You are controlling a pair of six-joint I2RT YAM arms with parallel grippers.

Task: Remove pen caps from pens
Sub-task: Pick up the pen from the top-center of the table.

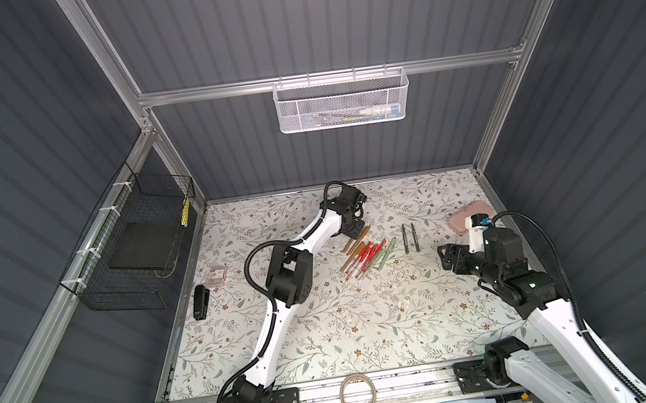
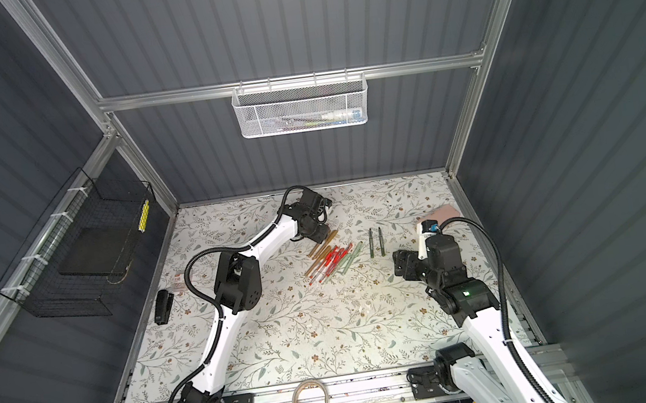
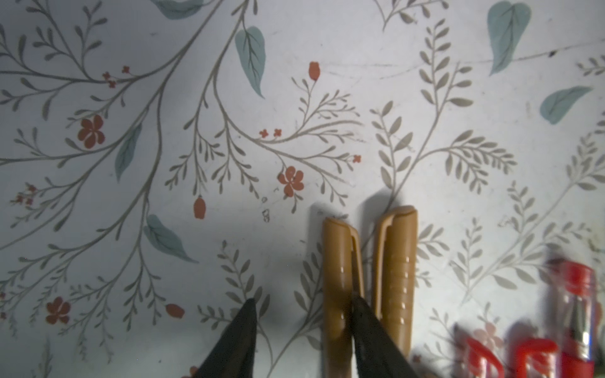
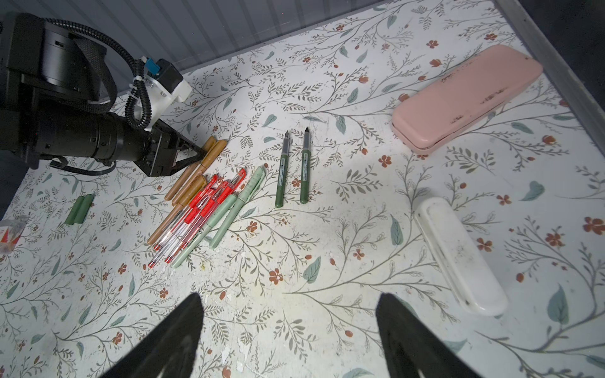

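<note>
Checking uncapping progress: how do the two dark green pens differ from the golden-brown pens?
The dark green pens show bare nibs; the golden-brown pens are capped. The dark green pens lie side by side apart from the heap; the golden-brown pens lie at the heap's edge, the left gripper open around one. All lie flat on the table.

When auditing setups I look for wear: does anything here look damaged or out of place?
The pink case shows dark chipped scuffs on its lid, and the floral table cover is flaking in white bits near the right end effector.
</note>
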